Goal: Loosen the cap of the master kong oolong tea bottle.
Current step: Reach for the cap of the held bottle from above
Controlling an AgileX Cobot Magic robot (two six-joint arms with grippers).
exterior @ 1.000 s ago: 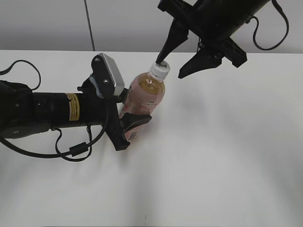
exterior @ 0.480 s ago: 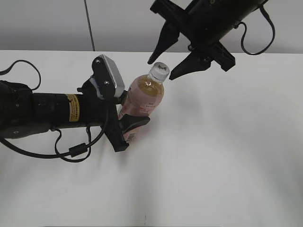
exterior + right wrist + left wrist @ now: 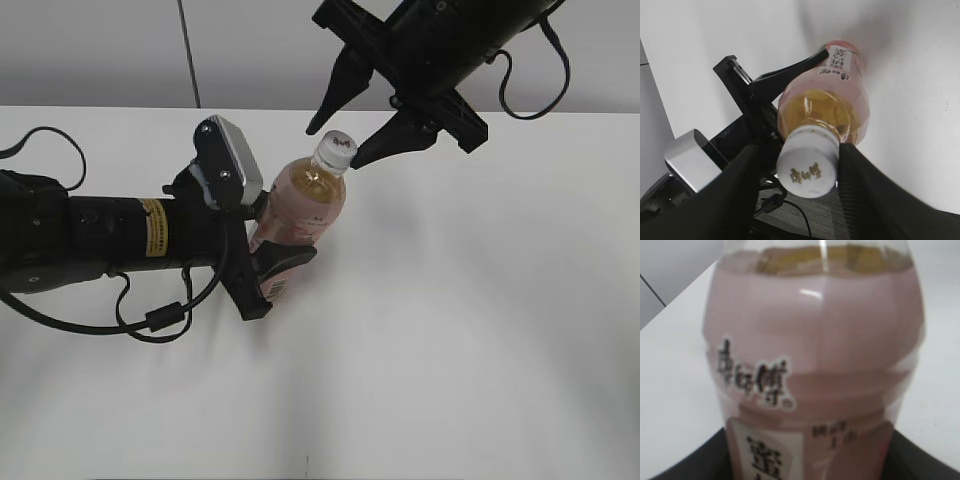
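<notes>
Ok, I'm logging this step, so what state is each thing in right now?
Master kong oolong tea bottle: leaning, tea inside, clamped at its label.
Cap: on the bottle, nothing gripping it.
Left gripper: shut on the bottle's lower body.
Right gripper: open, fingers either side of the cap, not closed on it.

Pink-labelled amber tea bottle (image 3: 300,210) tilted on table; white cap (image 3: 335,149) on.

We see a clear, shiny plastic bottle (image 3: 303,205) with a smooth white plastic cap (image 3: 335,150) on a matt white table (image 3: 450,330).
</notes>
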